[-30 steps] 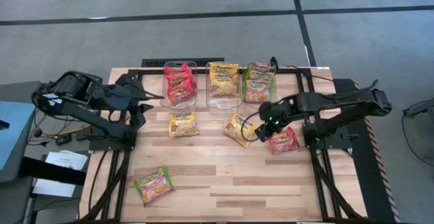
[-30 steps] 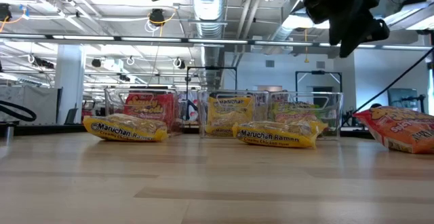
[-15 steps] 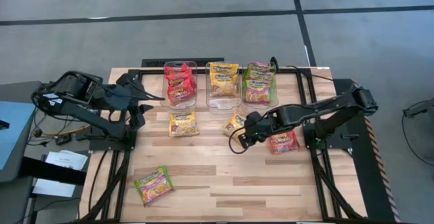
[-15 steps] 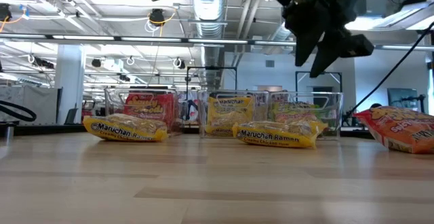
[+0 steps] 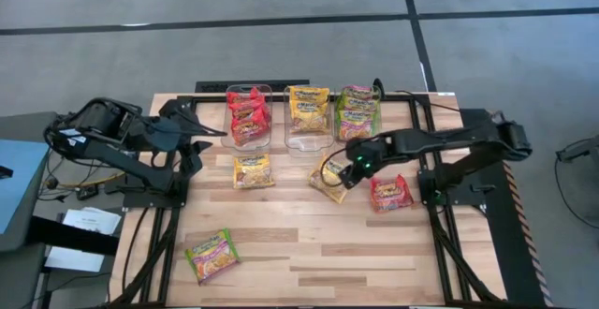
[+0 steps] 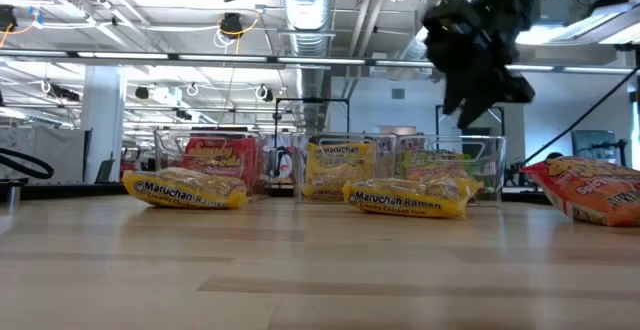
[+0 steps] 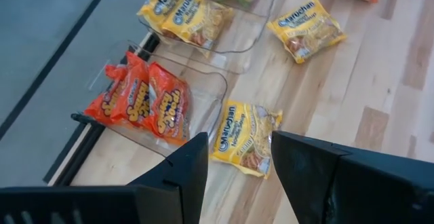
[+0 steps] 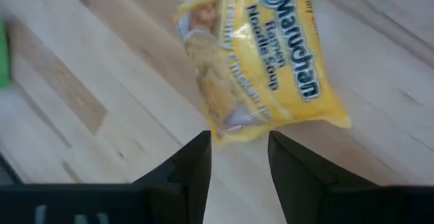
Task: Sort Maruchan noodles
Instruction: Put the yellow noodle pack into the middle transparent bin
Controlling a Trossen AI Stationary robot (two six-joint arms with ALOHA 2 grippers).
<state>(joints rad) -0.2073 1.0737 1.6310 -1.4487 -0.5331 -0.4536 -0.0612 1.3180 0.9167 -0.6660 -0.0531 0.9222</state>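
Over the middle of the bench [image 5: 309, 253], the right claw [image 5: 348, 173] is being held just above a yellow packet [image 5: 329, 176], its fingers parted and nothing gripped. In the right wrist view that yellow packet [image 8: 261, 88] is being shown lying flat just ahead of the two dark fingers [image 8: 193, 166], only its edge being hidden by the arm in the high view. In the low view the right claw [image 6: 478, 75] is being seen raised clear of the wood, above the packets. At the bench's left edge the left claw [image 5: 201, 139] is being kept open and empty. A second yellow packet [image 5: 253, 170], a red packet [image 5: 390, 193] and a green-and-pink packet [image 5: 211, 255] are lying loose, while three clear bins [image 5: 305, 140] at the back are holding sorted packets.
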